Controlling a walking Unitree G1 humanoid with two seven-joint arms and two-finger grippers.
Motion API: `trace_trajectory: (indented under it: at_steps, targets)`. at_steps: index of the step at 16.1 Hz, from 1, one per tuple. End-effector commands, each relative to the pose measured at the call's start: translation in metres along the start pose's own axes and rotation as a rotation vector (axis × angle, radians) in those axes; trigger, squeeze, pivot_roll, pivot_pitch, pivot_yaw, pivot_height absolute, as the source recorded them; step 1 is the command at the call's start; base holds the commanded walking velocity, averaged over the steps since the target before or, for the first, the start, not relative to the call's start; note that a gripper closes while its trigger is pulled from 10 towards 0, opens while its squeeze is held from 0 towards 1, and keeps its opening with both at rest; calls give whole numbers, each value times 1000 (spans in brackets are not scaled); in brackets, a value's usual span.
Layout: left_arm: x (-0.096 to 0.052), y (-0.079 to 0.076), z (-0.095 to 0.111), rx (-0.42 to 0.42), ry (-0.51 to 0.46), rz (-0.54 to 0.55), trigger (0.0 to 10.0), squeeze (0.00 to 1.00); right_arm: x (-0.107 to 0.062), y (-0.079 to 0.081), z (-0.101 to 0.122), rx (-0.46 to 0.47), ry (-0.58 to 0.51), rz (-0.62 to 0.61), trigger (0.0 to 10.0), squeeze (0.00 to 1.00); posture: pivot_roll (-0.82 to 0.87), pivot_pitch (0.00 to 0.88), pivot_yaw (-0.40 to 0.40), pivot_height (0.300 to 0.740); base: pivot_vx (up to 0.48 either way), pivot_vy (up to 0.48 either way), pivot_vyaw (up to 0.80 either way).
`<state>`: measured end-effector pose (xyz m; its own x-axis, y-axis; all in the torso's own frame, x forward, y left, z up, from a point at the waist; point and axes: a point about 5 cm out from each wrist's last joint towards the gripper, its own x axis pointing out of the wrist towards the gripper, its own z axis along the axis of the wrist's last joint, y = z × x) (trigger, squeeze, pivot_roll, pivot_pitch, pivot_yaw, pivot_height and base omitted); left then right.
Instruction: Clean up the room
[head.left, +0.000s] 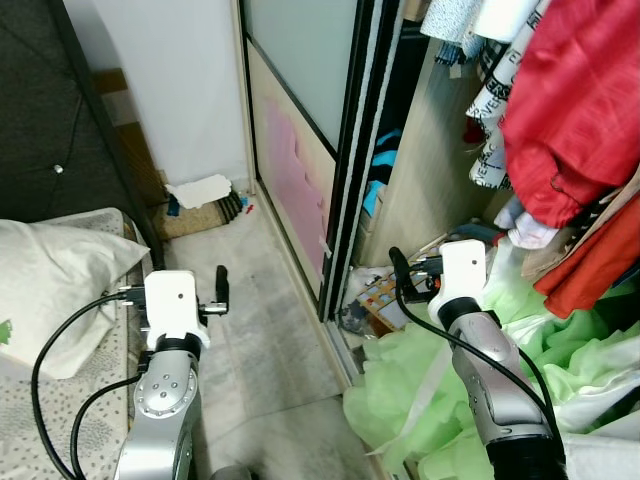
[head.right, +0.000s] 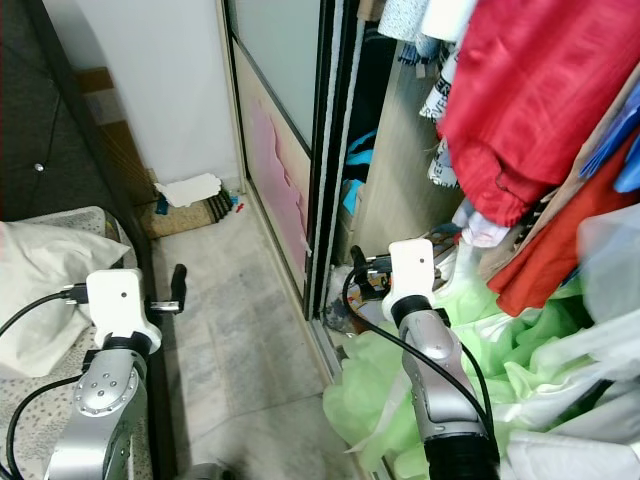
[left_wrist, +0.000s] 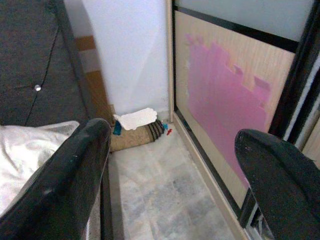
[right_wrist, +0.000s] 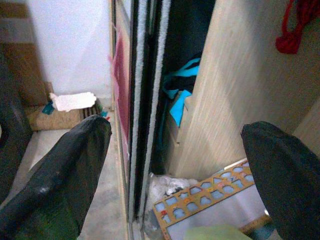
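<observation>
At the foot of the far wall a torn white sheet of paper (head.left: 198, 190) lies on a rolled brown mat (head.left: 203, 216), with small red and blue bits (head.left: 247, 209) beside it. An orange shape-stencil board (right_wrist: 210, 200) and a crumpled clear bag (head.left: 355, 315) lie in the bottom of the open wardrobe. A heap of light green cloth (head.left: 420, 390) spills out under my right arm. My left gripper (left_wrist: 172, 145) hangs open over the floor strip, holding nothing. My right gripper (right_wrist: 175, 145) is open too, facing the wardrobe door edge.
A bed with a white pillow (head.left: 50, 270) and a dark headboard (head.left: 40, 110) stands on the left. The sliding wardrobe door (head.left: 300, 150) runs along the right of a narrow tiled floor strip (head.left: 255, 330). Red garments (head.left: 580, 100) hang above the green cloth.
</observation>
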<state>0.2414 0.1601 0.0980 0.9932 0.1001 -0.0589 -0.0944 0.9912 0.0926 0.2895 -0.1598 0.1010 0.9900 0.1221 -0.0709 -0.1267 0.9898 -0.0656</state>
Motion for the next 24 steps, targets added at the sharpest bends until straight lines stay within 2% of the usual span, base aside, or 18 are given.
trace_trajectory:
  at_steps: [1, 5, 8, 10, 18, 22, 24]
  targets:
    - [2, -1, -1, 16, 13, -12, 10000, 0, -1, -4, 3, 17, -13, -24, 10000, 0, -19, 0, 8, 740, 0, 0, 0]
    - [5, 1, 1, 31, 12, -30, 10000, 0, -1, 1, 5, 37, -17, -25, 10000, 0, -18, 0, 19, 740, 0, 0, 0]
    - [6, 4, 1, 11, 18, -13, 10000, 0, 0, 4, 7, 41, -23, -11, 10000, 0, -10, 6, 8, 740, 0, 0, 0]
    - [7, 3, 1, 13, 20, -18, 10000, 0, 1, 6, 7, 16, -24, 6, 10000, 0, -10, 7, -1, 740, 0, 0, 800]
    - [11, 3, 0, 1, 30, -22, 10000, 0, 6, 8, 7, 23, -24, 13, 10000, 0, -4, 0, -8, 740, 0, 0, 800]
    - [13, 3, -1, -21, 35, -18, 10000, 0, 8, 8, 7, 20, -23, 19, 10000, 0, -2, 0, -14, 740, 0, 0, 800]
    - [14, 1, 0, -59, 24, -38, 10000, 0, 9, 8, 7, 20, -23, 21, 10000, 0, -2, 0, -15, 740, 0, 0, 800]
